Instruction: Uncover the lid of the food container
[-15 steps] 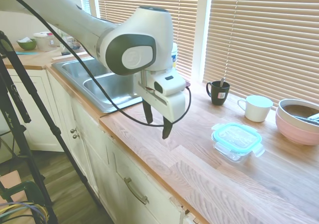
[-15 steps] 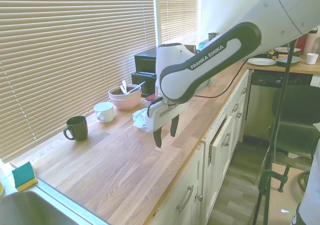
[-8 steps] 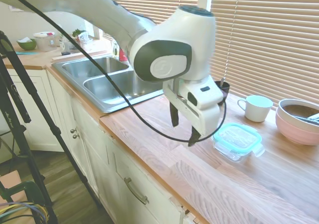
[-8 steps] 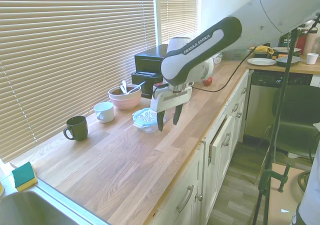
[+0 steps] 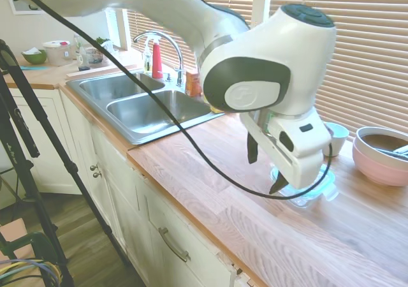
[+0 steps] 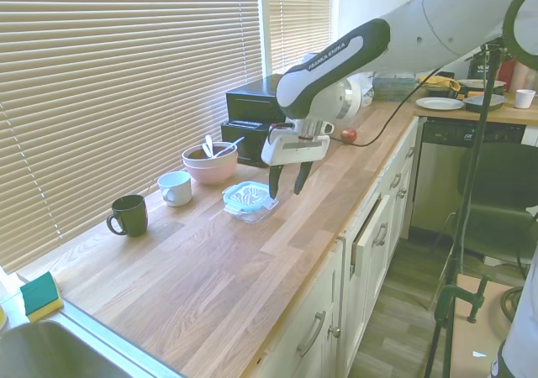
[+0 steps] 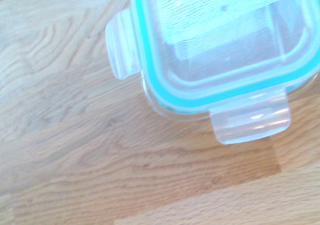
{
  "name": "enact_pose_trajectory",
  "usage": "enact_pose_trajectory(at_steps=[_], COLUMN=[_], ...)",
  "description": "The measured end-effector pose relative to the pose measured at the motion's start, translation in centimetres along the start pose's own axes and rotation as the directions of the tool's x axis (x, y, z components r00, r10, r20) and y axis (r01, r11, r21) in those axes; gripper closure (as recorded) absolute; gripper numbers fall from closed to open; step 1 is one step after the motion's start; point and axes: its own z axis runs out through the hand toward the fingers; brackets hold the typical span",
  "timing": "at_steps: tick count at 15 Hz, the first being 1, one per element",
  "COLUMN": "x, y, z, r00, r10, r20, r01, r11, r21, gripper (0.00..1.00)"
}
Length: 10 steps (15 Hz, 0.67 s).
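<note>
Currently hovering: gripper (image 6: 285, 187) with fingers spread apart, nothing held, just beside and above the lid (image 6: 249, 196), toward the counter's front edge. Lid seated on the food container (image 5: 305, 198), out on the wooden countertop (image 6: 193, 277) near the pink bowl (image 6: 209, 164) and white cup (image 6: 175, 187). Snap tabs (image 7: 250, 122) flared outward, probably unlatched. Risks: clipping the rim, shoving the light dish across the wood, or lifting dish along with lid if the seal grips.

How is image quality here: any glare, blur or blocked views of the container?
First exterior view: the claw hides most of the lid. Second exterior view: window backlight, yet the lid reads clearly. Wrist view: slightly soft, lid washed pale and cropped.
</note>
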Motion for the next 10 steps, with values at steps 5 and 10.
enact_pose_trajectory(at_steps=[5,10], x=[3.6,7.7], y=[1.3,3.3], z=[-0.6,0.3], r00=[0.996,0.989], r10=[0.035,0.074], r20=[0.079,0.126], r01=[-0.045,-0.097], r11=[0.991,0.978], r21=[0.123,0.184], gripper=[0.0,0.0])
